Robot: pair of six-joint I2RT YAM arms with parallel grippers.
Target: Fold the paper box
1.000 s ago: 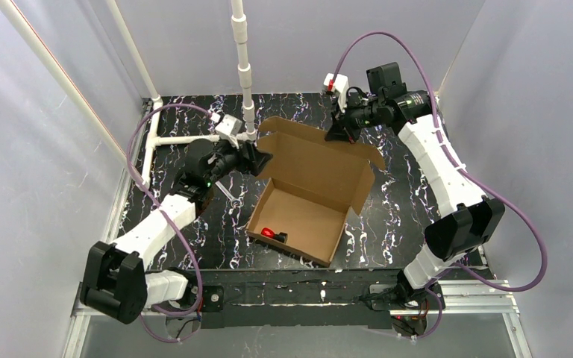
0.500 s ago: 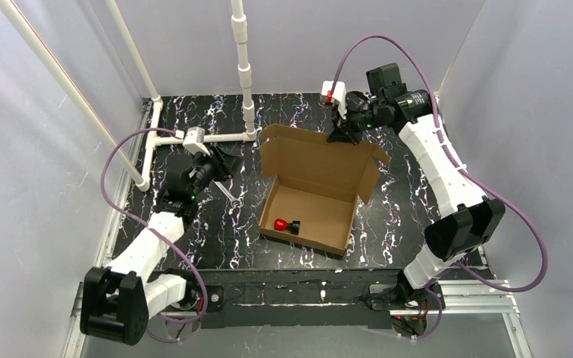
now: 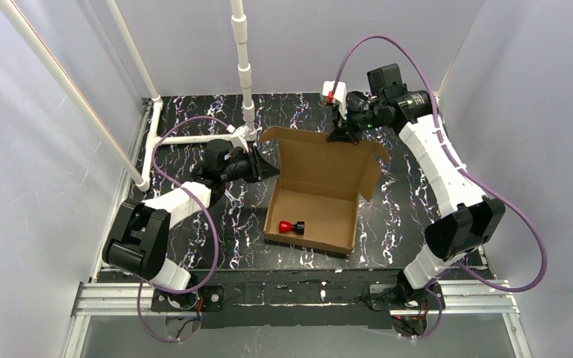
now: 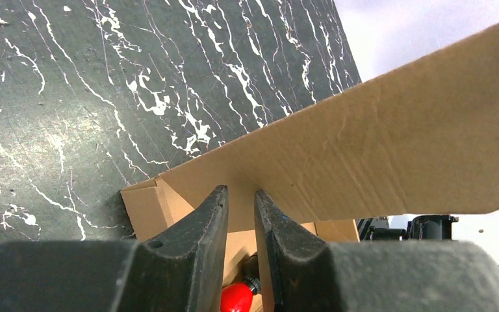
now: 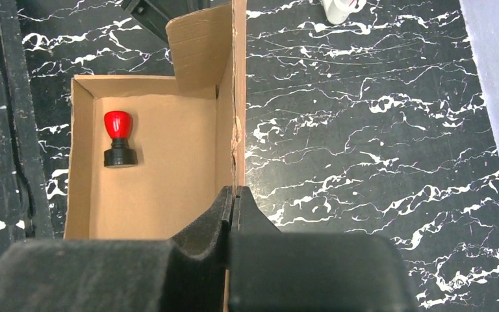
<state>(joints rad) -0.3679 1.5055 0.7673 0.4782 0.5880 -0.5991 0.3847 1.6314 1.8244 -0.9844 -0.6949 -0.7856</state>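
Note:
The paper box (image 3: pixel 327 211) is a brown cardboard tray in mid-table, its lid (image 3: pixel 321 159) standing upright at the far side. My right gripper (image 3: pixel 341 135) is shut on the lid's top edge; in the right wrist view its jaws (image 5: pixel 235 190) pinch that thin edge (image 5: pixel 238 97) beside the tray (image 5: pixel 162 175). My left gripper (image 3: pixel 271 171) is at the lid's left end. In the left wrist view its jaws (image 4: pixel 241 192) stand a narrow gap apart with nothing between them, tips at the lid's side flap (image 4: pixel 396 143).
A red and black stamp (image 3: pixel 291 226) lies loose in the tray. A white pipe frame (image 3: pixel 245 71) rises at the back left, with a low crossbar (image 3: pixel 186 139) just behind my left arm. Grey walls surround the black marbled table (image 3: pixel 399 201).
My left arm swung out to the left and came back to the lid's left end, its jaws narrowing. The box turned a little and the stamp shifted. My right gripper kept its hold.

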